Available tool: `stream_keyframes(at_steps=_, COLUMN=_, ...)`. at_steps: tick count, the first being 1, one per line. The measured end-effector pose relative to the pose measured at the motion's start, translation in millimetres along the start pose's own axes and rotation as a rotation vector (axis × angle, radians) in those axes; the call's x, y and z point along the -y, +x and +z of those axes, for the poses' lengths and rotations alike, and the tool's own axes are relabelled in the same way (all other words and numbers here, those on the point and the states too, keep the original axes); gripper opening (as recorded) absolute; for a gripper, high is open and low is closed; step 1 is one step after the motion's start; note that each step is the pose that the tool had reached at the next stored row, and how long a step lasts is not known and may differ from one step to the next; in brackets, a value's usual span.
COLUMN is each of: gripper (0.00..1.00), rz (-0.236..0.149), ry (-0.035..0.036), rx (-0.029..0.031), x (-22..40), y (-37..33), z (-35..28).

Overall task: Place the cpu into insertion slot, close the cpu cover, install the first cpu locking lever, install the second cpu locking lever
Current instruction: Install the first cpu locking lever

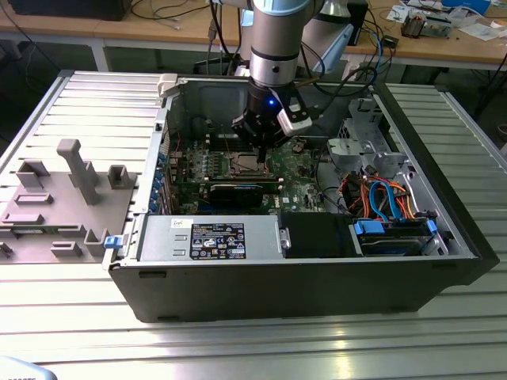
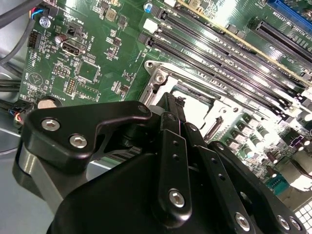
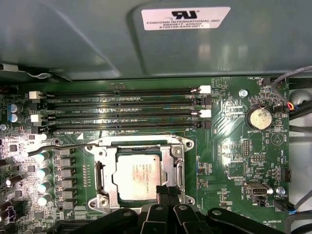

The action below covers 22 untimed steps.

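The black two-fingered gripper (image 3: 165, 192) is hovering at the edge of the silvery square cpu cover (image 3: 175, 163) — fingers pressed together, gripping nothing. The first wrist view is showing the pale grey cpu (image 3: 138, 175) sitting in the socket — the exterior view, the open grey computer case (image 1: 238, 293).

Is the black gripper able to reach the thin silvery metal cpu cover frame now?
Probably yes: the black gripper hangs right at the silvery cpu cover frame, with nothing between them.
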State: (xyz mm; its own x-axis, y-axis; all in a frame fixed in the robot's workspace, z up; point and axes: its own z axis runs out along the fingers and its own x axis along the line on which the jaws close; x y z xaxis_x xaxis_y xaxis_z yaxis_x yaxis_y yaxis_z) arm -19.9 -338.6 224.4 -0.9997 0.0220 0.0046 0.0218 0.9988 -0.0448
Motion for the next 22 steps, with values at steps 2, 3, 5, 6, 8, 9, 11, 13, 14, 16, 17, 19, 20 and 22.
stream_keyframes(at_steps=2, gripper=0.11, rz=-0.004, ry=0.0, rx=0.0001, x=0.0, y=0.0, z=0.0)
stream_keyframes(at_steps=3, gripper=0.11, rz=-0.008, ry=0.0, rx=0.0003, x=0.0, y=0.0, z=0.0)
stream_keyframes(at_steps=5, gripper=0.11, rz=-0.011, ry=0.0001, rx=0.0005, x=0.0, y=0.0, z=0.1)
stream_keyframes(at_steps=6, gripper=0.11, rz=-0.013, ry=0.0001, rx=0.0006, x=0.0, y=0.0, z=0.1)
stream_keyframes(at_steps=8, gripper=0.11, rz=-0.018, ry=0.0001, rx=0.0008, x=0.0, y=0.0, z=0.1)
stream_keyframes(at_steps=9, gripper=0.11, rz=-0.019, ry=0.0001, rx=0.0009, x=0.0, y=0.0, z=0.2)
stream_keyframes(at_steps=11, gripper=0.11, rz=-0.026, ry=0.0001, rx=0.0011, x=0.0, y=0.0, z=0.2)
stream_keyframes(at_steps=13, gripper=0.11, rz=-0.035, ry=0.0002, rx=0.0015, x=0.0, y=0.0, z=0.3)
stream_keyframes(at_steps=14, gripper=0.11, rz=-0.037, ry=0.0002, rx=0.0016, x=0.0, y=0.0, z=0.3)
stream_keyframes(at_steps=16, gripper=0.11, rz=-0.041, ry=0.0002, rx=0.0018, x=0.0, y=0.0, z=0.4)
stream_keyframes(at_steps=17, gripper=0.11, rz=-0.043, ry=0.0002, rx=0.0019, x=0.0, y=0.0, z=0.4)
stream_keyframes(at_steps=19, gripper=0.11, rz=-0.046, ry=0.0002, rx=0.002, x=0.0, y=0.0, z=0.4)
stream_keyframes(at_steps=20, gripper=0.11, rz=-0.049, ry=0.0002, rx=0.0022, x=0.0, y=0.0, z=0.5)
stream_keyframes(at_steps=22, gripper=0.11, rz=-0.053, ry=0.0003, rx=0.0023, x=0.0, y=0.0, z=0.5)
